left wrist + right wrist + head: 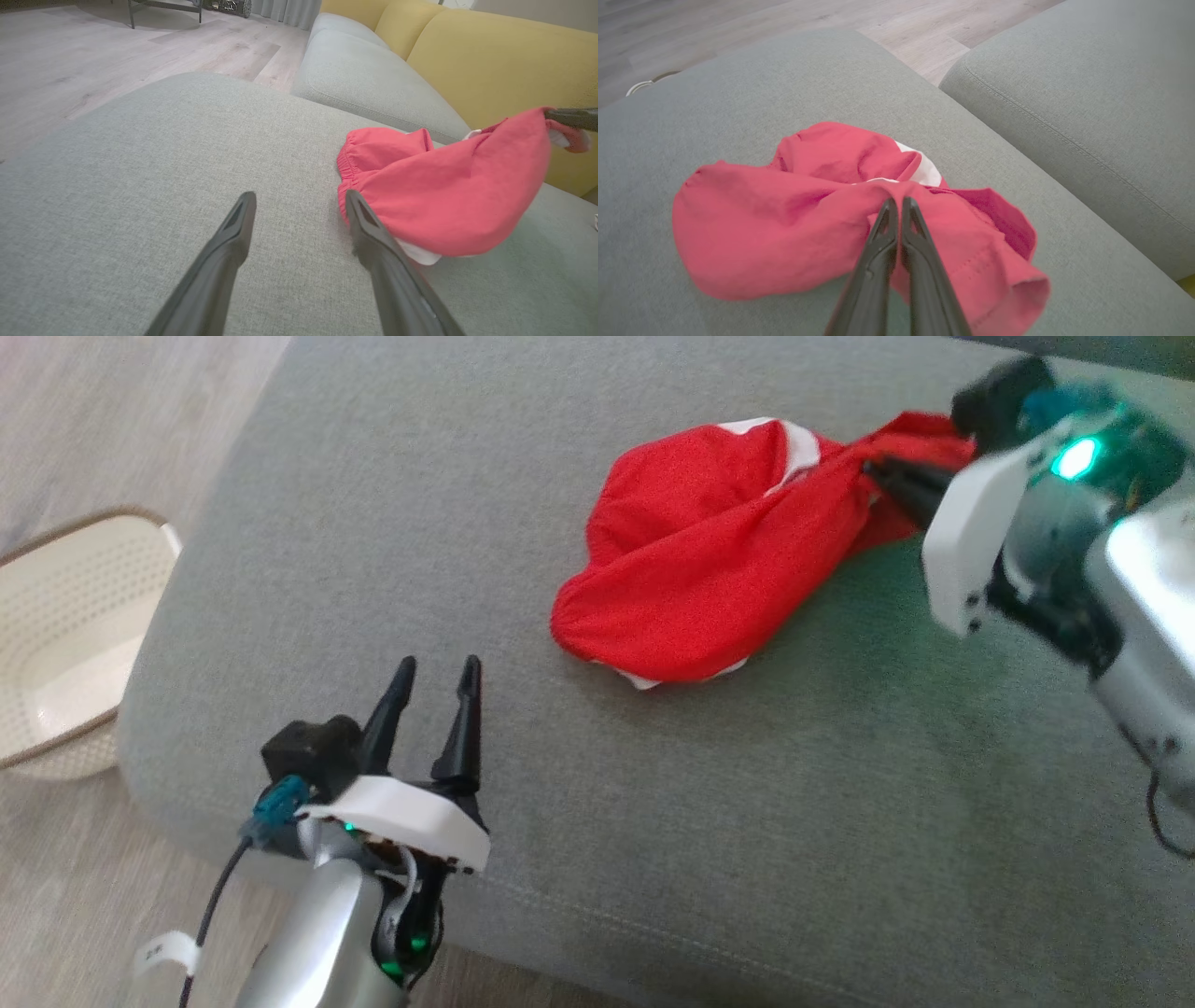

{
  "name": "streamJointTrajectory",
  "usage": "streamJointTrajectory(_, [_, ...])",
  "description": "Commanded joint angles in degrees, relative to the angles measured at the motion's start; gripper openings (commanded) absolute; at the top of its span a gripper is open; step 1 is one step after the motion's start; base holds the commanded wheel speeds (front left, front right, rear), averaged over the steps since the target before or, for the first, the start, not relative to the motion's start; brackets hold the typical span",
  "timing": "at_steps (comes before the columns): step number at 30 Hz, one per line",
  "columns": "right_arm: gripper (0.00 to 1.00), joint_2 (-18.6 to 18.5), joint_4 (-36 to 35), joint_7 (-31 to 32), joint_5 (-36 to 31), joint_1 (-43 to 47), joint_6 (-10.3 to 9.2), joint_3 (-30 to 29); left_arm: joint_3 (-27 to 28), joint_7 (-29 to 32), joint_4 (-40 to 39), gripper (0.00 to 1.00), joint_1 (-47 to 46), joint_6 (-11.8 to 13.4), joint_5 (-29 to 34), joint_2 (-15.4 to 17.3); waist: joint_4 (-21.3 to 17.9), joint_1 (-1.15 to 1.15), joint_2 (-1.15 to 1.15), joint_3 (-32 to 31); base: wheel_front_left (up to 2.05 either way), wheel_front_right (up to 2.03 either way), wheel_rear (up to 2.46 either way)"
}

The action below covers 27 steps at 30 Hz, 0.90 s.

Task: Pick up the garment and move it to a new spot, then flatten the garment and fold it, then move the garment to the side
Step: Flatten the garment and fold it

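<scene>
Nearest the head camera, the left gripper (439, 665) is hovering over the front edge of the grey sofa cushion (747, 821), its jaws standing wide apart and holding nothing. Further back, the red garment (709, 560) is lying bunched on the cushion, with white trim showing at its edges and its right end standing raised off the fabric. The right gripper (882, 474) is pinching that raised end, its jaws pressing fully together on the cloth. A pale perforated basket (65, 616) is sitting on the floor to the left.
</scene>
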Motion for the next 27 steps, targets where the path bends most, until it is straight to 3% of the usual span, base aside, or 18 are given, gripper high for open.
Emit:
streamJointTrajectory(1, [0.0,-0.27,-0.84,0.39,0.79,-1.49,-0.05,-0.2,1.3,-0.71,-1.82,1.0,-2.53,0.23,-0.5,0.53,1.12,0.0,0.0,1.04,0.0,0.0,0.0])
streamJointTrajectory(10, [0.0,2.4,13.88,1.85,3.4,-10.74,-0.05,0.56,-2.61,-0.71,-2.75,1.0,-4.7,1.13,-3.15,0.53,6.0,0.0,0.0,5.14,0.0,0.0,0.0])
streamJointTrajectory(11, [0.27,2.61,15.36,1.13,3.04,-11.5,-0.05,0.91,-2.97,-0.71,-2.82,1.0,-4.84,1.29,-3.38,0.53,6.32,0.0,0.0,5.5,0.0,0.0,0.0])
streamJointTrajectory(12, [1.0,2.84,16.96,-0.02,2.46,-12.23,-0.05,1.11,-3.27,-0.71,-2.88,1.0,-4.93,1.44,-3.6,0.53,6.56,0.0,0.0,5.84,0.0,0.0,0.0])
streamJointTrajectory(19, [1.0,5.6,27.9,-9.85,-2.45,-14.6,-0.05,2.61,-4.1,-0.71,-2.98,1.0,-5.44,2.1,-4.08,0.52,6.67,0.0,0.0,6.93,0.0,0.0,0.0])
streamJointTrajectory(27, [1.0,8.15,33.89,-19.33,-2.38,-13.83,-0.05,3.48,-2.71,-0.71,-2.33,1.0,-5.66,1.86,-2.44,0.52,2.4,0.0,0.0,4.09,0.0,0.0,0.0])
